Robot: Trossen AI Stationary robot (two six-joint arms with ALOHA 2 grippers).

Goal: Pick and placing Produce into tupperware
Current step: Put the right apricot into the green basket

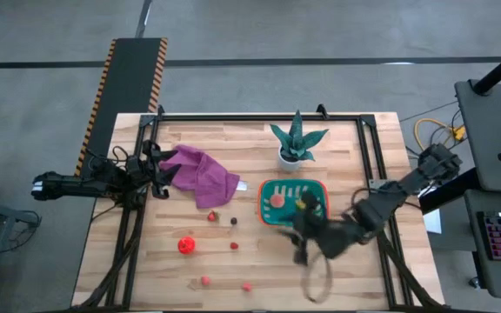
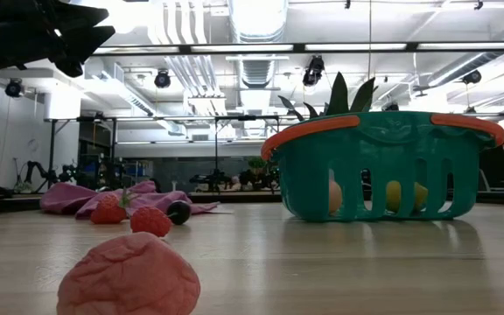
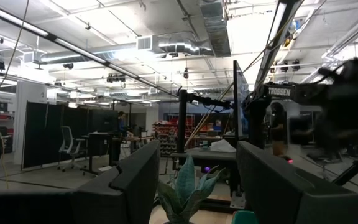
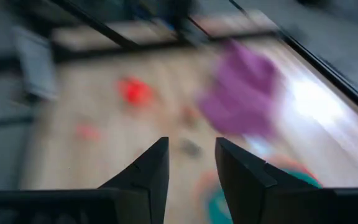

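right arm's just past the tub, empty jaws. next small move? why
Probably swing the right gripper left toward the nearest loose produce, the small red piece on the bare wood. Its fingers stand apart with nothing between them, the tupperware already holds a few pieces, and several more lie scattered left of it. The left gripper waits by the purple cloth.
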